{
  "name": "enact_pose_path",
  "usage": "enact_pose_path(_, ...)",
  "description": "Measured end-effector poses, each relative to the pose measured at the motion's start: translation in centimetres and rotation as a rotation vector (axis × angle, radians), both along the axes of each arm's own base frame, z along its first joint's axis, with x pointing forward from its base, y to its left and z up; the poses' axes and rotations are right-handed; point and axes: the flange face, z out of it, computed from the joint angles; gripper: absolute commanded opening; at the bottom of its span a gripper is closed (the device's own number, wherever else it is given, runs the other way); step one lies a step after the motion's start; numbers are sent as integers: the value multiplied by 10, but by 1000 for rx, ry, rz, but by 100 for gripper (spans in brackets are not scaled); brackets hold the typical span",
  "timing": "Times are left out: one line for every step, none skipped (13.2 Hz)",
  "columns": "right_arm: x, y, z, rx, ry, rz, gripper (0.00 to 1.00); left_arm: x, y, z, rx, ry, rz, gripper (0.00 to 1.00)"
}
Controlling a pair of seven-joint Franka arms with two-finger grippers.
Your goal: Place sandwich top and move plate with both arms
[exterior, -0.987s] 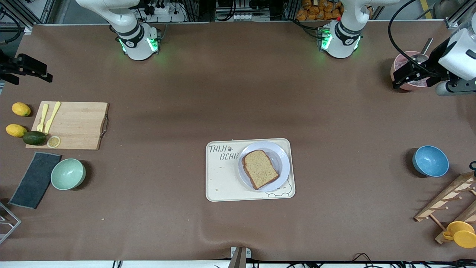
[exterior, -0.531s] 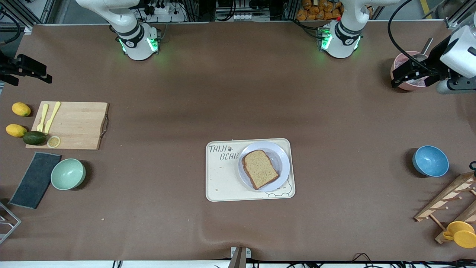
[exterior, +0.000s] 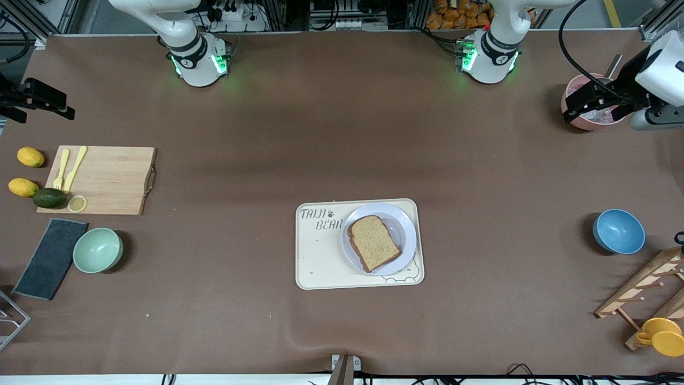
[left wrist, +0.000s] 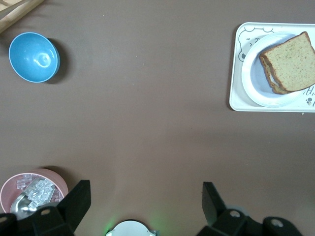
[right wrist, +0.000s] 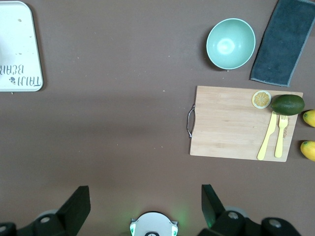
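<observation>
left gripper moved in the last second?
Yes, slightly. The left gripper, open over the pink bowl, has drifted toward the robots' edge of the table relative to that bowl.

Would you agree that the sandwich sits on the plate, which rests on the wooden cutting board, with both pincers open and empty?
Not quite: the plate bearing the sandwich rests on the cream tray, not on the wooden cutting board, as the front view shows. The rest holds: the left pincer and right pincer are open and empty.
</observation>
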Motion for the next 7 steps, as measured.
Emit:
enact_pose_path(0,0,0,0,0,0,100,-2,1,1,0,-2,2,100)
enact_pose_path(0,0,0,0,0,0,100,-4,2,0,-1,-3,3,100)
enact_pose_path(0,1,0,0,0,1,100,-4,3,0,-1,-6,5,100)
enact_pose_path(0,2,0,0,0,3,100,-4,4,0,-1,-10,8,100)
enact_pose_path(0,3,0,0,0,6,100,-3,6,0,-2,-14,12,100)
enact_pose_path(0,4,0,0,0,8,100,-3,9,0,-2,-18,17,100)
enact_pose_path(0,4,0,0,0,7,100,-2,10,0,-2,-20,20,100)
